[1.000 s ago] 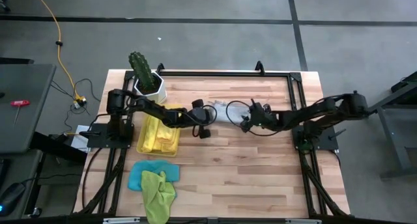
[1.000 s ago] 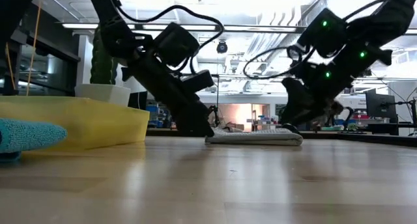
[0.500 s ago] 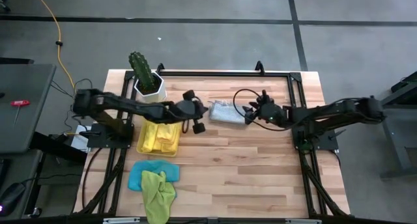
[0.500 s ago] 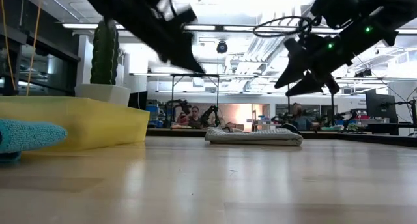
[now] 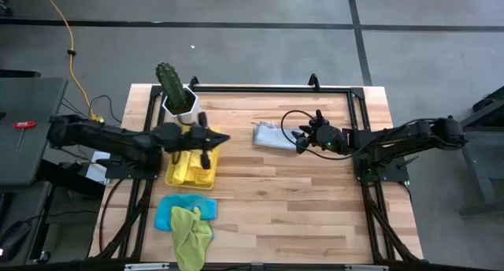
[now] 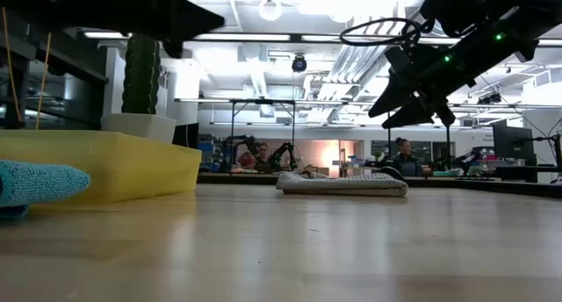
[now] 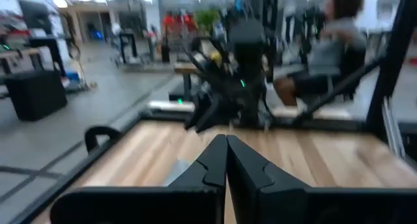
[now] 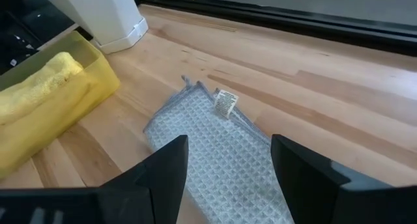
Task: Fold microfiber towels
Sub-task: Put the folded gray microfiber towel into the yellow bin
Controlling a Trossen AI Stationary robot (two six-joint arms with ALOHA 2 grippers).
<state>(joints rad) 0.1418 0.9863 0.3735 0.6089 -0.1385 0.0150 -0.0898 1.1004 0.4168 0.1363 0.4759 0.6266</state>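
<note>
A grey microfiber towel (image 5: pixel 270 135) lies folded flat on the table's far middle, its white tag (image 8: pixel 226 101) up. My right gripper (image 5: pixel 299 137) hovers open just right of it and above it (image 6: pixel 386 109), pointing slantwise down; in its wrist view (image 8: pixel 225 178) the fingers frame the towel without touching. My left gripper (image 5: pixel 218 137) is shut, level and high (image 6: pixel 198 21), above the yellow tray (image 5: pixel 168 176), which holds folded yellow towels (image 5: pixel 193 167). A blue towel (image 5: pixel 167 214) and a lime green one (image 5: pixel 191 233) lie at the near left.
A cactus in a white pot (image 5: pixel 177 98) stands at the far left behind the tray. A black frame (image 5: pixel 268 88) runs along the table's far edge. Bare wood lies in the middle and near right. People sit in the room beyond the table.
My left gripper has risen from the table at the grey towel's left end and drawn back toward the table's left edge, tipping up to level, staying shut. My right gripper lifted off the towel's right end, then held still. The towel stays folded in place.
</note>
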